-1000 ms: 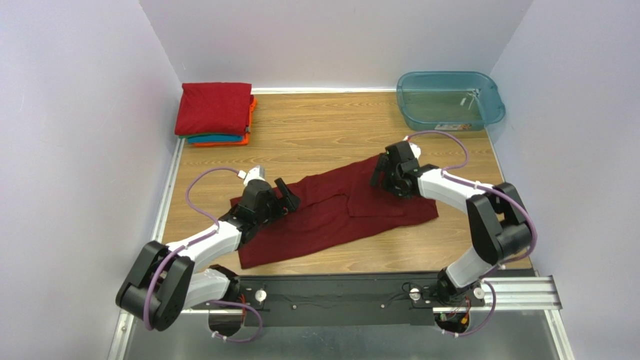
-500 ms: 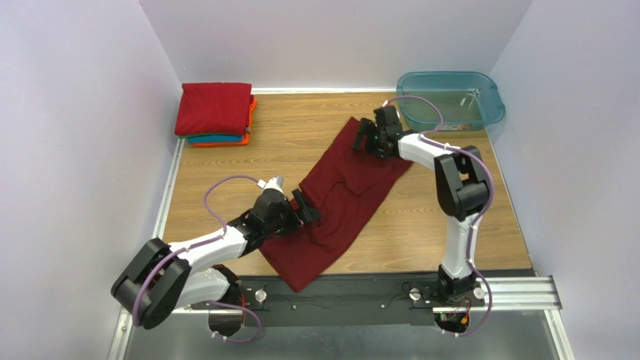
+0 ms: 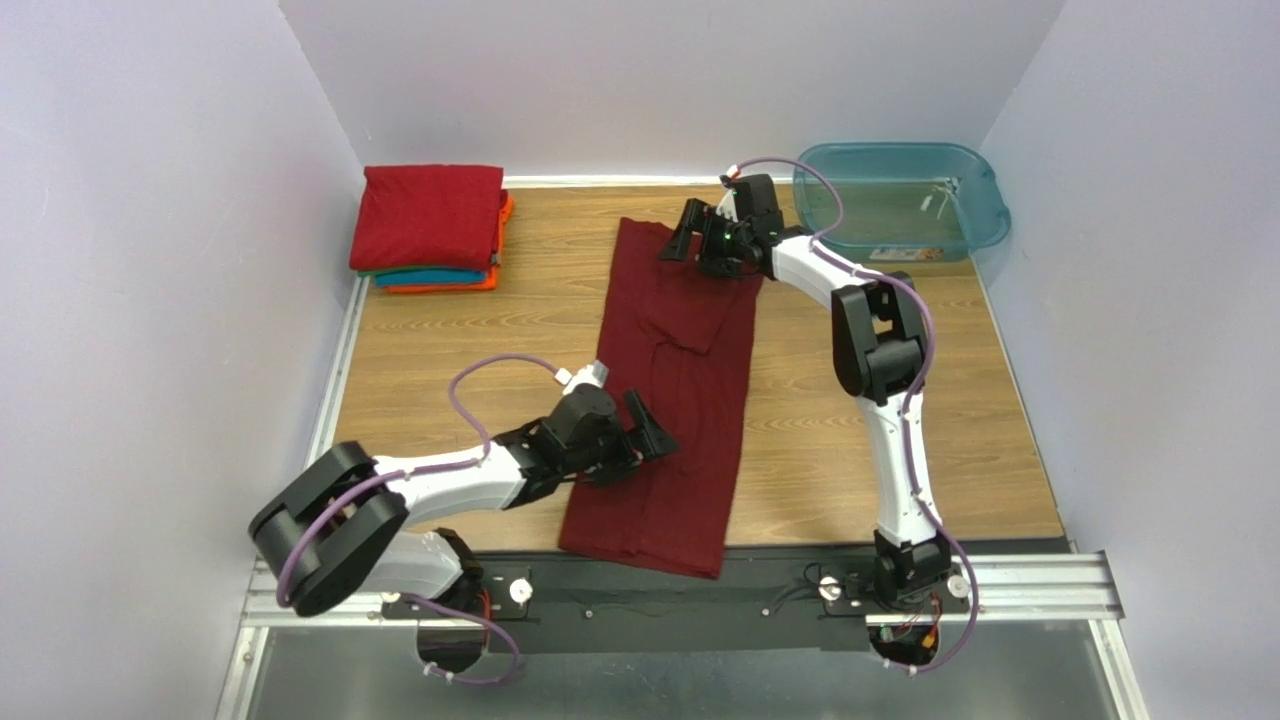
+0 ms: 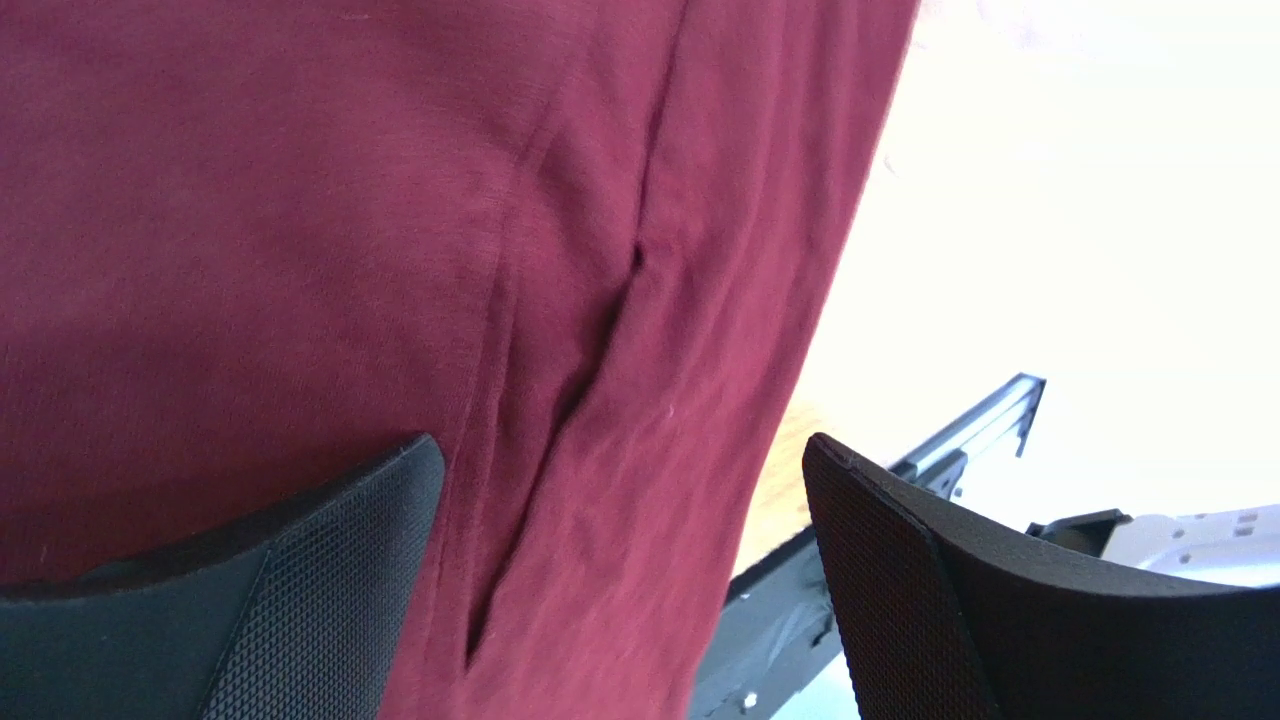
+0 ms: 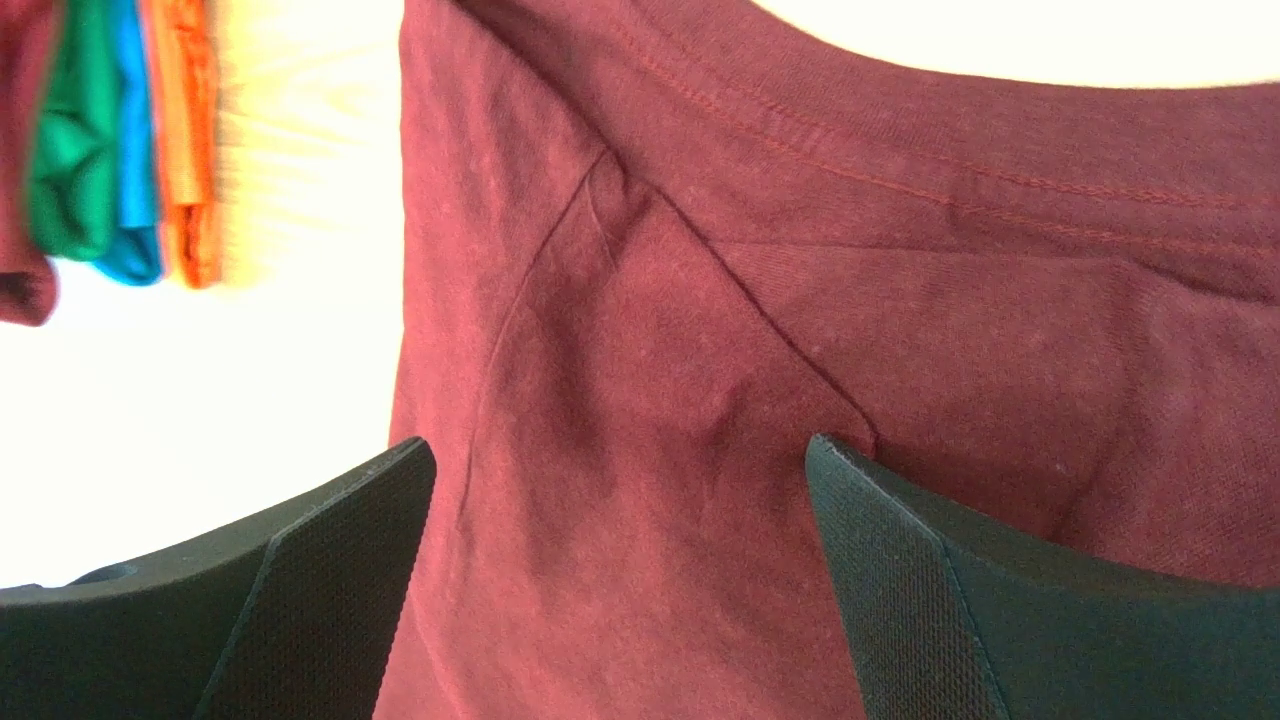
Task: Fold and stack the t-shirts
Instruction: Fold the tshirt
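We see the maroon t-shirt (image 3: 669, 398) lying flat as a long strip on the worktop (image 3: 857, 435), its long axis running from the near edge toward the far one. Our right end effector (image 3: 697, 246) hovers over the far end, spread wide and pinching nothing. Our left end effector (image 3: 648, 432), likewise spread and empty, sits over the strip's left edge in the near half. We judge the next fold runs along that axis. The folded stack (image 3: 428, 225) lies left of the far end.
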{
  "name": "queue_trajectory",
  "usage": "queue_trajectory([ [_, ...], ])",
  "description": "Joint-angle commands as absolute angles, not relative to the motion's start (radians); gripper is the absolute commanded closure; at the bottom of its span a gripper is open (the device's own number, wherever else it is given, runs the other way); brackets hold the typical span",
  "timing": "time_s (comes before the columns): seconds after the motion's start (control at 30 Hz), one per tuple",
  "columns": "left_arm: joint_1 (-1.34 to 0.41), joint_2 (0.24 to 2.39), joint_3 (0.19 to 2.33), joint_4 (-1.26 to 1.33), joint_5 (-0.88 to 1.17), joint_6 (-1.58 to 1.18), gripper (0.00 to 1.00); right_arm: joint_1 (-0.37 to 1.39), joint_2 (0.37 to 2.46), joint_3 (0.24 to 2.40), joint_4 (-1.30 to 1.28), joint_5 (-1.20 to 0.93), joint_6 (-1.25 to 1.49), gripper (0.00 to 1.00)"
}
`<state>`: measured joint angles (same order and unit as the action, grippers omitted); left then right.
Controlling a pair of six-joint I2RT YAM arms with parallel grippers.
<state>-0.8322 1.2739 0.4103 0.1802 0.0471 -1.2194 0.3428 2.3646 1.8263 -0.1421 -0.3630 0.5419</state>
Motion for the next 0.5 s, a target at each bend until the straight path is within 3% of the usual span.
queue_trajectory([
  [0.0, -0.902, 1.382, 0.454, 0.143, 0.009, -1.249, 0.02, 0.35, 2.513, 1.917, -0.264, -0.468, 0.555, 0.0],
  [0.47, -0.966, 1.488, 0.591, 0.12, -0.07, -1.229, 0.02, 0.351, 2.683, 2.18, -0.284, -0.304, 0.583, 0.0],
])
